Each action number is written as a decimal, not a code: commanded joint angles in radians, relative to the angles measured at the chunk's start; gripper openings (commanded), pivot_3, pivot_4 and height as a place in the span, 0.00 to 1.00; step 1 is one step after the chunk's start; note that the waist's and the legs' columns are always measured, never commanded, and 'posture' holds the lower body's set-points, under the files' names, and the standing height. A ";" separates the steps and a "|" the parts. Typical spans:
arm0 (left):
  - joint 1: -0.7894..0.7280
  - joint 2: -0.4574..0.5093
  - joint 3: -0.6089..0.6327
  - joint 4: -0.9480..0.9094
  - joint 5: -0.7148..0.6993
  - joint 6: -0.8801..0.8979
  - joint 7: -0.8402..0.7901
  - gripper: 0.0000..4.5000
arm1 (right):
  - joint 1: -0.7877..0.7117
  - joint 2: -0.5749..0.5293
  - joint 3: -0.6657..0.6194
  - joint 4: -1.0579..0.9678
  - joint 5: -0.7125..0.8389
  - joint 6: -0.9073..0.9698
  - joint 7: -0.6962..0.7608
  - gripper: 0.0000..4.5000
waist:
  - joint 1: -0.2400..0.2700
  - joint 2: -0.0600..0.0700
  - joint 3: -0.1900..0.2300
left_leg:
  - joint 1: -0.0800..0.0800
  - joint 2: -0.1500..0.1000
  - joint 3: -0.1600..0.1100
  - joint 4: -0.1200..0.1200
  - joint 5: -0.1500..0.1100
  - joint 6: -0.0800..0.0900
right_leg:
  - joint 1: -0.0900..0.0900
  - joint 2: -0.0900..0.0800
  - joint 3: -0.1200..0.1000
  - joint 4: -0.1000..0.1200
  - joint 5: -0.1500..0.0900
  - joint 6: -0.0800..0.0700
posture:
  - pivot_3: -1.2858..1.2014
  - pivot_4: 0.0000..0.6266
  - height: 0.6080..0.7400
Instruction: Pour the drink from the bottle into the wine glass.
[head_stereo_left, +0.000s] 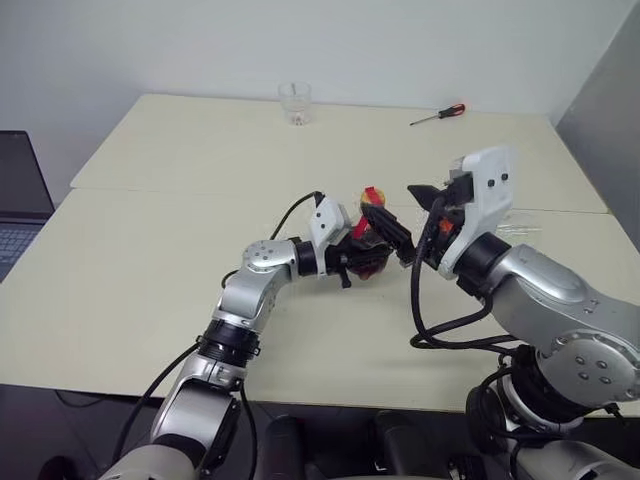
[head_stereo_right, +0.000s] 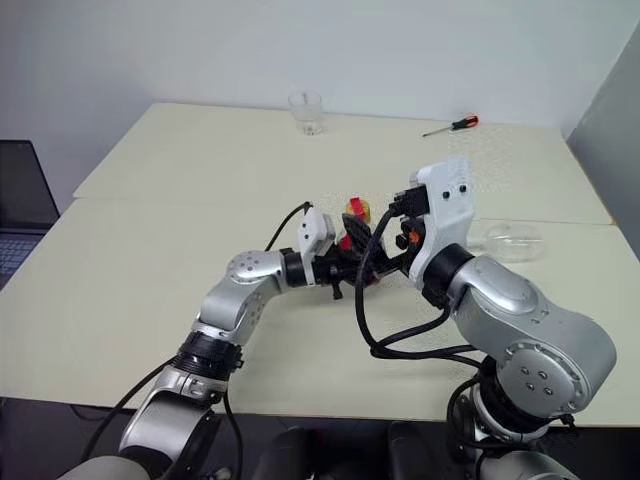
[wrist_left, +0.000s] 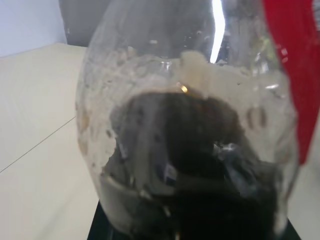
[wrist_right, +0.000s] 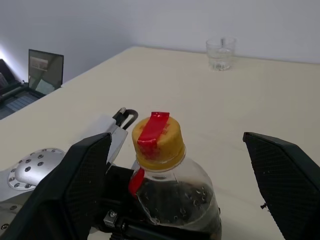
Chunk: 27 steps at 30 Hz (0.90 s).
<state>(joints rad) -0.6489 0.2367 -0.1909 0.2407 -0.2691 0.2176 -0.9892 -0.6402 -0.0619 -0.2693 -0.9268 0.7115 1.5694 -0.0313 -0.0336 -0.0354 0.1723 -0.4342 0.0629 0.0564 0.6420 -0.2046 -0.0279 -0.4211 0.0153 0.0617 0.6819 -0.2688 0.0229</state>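
the left pincer (head_stereo_left: 372, 255) is closed on the belly of the bottle (wrist_right: 167, 185), holding it upright near the middle of the cream counter (head_stereo_left: 180, 170), with the arm reaching in sideways from the robot's left. the dark drink (wrist_left: 200, 150) sits low in the bottle, with the clear wall above it streaked and spotted. the yellow cap (wrist_right: 157, 137) with its red strip is on the neck, so i judge that uncapping comes before any pouring.

the right pincer (wrist_right: 177, 185) is spread wide and grips nothing. in the right wrist view its two black fingers (wrist_right: 75, 180) stand on either side of the bottle, with the cap between them and a little ahead, clear air on both sides. the bottle's long axis runs straight up, roughly across the line of that pincer, and the right arm is the free one nearest the cap, so the coming move looks like closing in on the cap.

the wine glass (head_stereo_right: 512, 240) is hard to make out: a faint clear shape lies on the counter beyond the right arm, apparently on its side, and in the left eye view the arm covers most of it. a short tumbler (head_stereo_left: 295, 102) stands at the far edge, well apart from the bottle, and a red-handled screwdriver (head_stereo_left: 438, 114) lies off toward the far right corner. a laptop (head_stereo_left: 20, 195) is cut off at the left edge.
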 joint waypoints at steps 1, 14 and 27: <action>-0.050 -0.018 0.008 -0.026 -0.003 -0.024 0.010 0.25 | 0.009 -0.001 0.029 -0.106 -0.024 -0.001 -0.022 1.00 | 0.000 0.000 0.000 | 0.000 0.000 0.000 0.000 0.000 0.000 | 0.000 0.000 0.000 0.000 0.000 0.000 | 0.52 0.24 1.00; -0.056 -0.021 0.005 -0.019 0.008 -0.027 0.016 0.25 | 0.004 -0.006 0.083 -0.074 -0.086 -0.076 -0.033 1.00 | -0.004 0.000 0.000 | 0.000 0.000 0.000 0.000 0.000 0.000 | 0.000 0.000 0.000 0.000 -0.001 0.002 | 0.52 0.24 1.00; -0.045 -0.027 -0.003 -0.036 0.017 -0.022 0.022 0.25 | -0.020 -0.012 0.103 -0.023 -0.130 -0.141 -0.029 1.00 | -0.003 0.000 0.000 | 0.000 0.000 0.000 0.000 0.000 0.000 | 0.000 0.000 0.000 0.000 -0.001 0.002 | 0.52 0.24 1.00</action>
<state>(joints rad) -0.6812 0.2162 -0.1909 0.2462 -0.2486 0.2110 -0.9708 -0.6426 -0.0697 -0.1713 -0.9208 0.5885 1.4589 -0.0653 -0.0370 -0.0353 0.1723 -0.4342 0.0631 0.0564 0.6417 -0.2046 -0.0279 -0.4212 0.0156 0.0617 0.6818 -0.2701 0.0252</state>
